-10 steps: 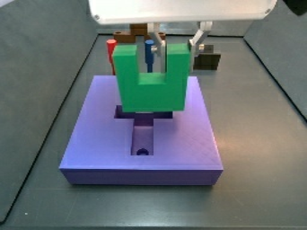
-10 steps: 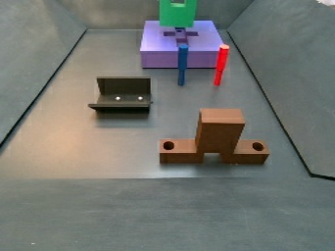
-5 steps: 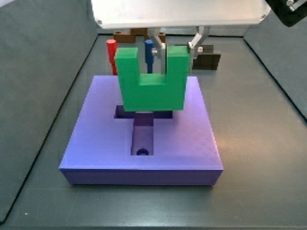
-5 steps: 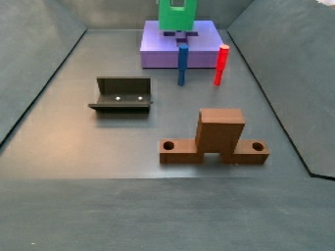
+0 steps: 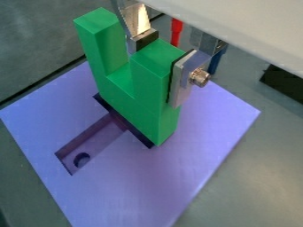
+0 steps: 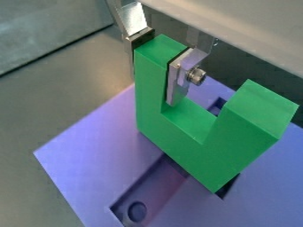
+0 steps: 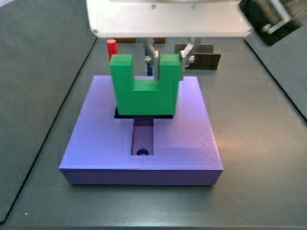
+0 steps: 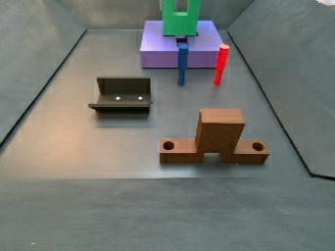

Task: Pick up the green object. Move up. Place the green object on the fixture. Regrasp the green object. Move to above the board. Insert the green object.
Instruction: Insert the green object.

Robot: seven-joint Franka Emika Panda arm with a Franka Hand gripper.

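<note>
The green object (image 5: 128, 82) is a chunky U-shaped block, upright with its prongs up. My gripper (image 5: 164, 60) is shut on one prong, one silver finger in the notch and one on the outer face, as both wrist views show (image 6: 162, 58). The block's base sits at the cross-shaped recess of the purple board (image 7: 180, 144); how deep it reaches I cannot tell. In a side view the green object (image 7: 144, 88) hangs under the white gripper body. The dark fixture (image 8: 121, 95) stands empty on the floor, well away from the board (image 8: 157, 51).
A blue peg (image 8: 182, 64) and a red peg (image 8: 221, 64) stand upright just beside the board's edge. A brown wooden stand (image 8: 218, 135) sits further out on the grey floor. The board's slot with a round hole (image 7: 143, 144) lies open in front of the block.
The gripper has come down with the green object. The block's base has dropped from above the board to the cross recess. Nothing else moved.
</note>
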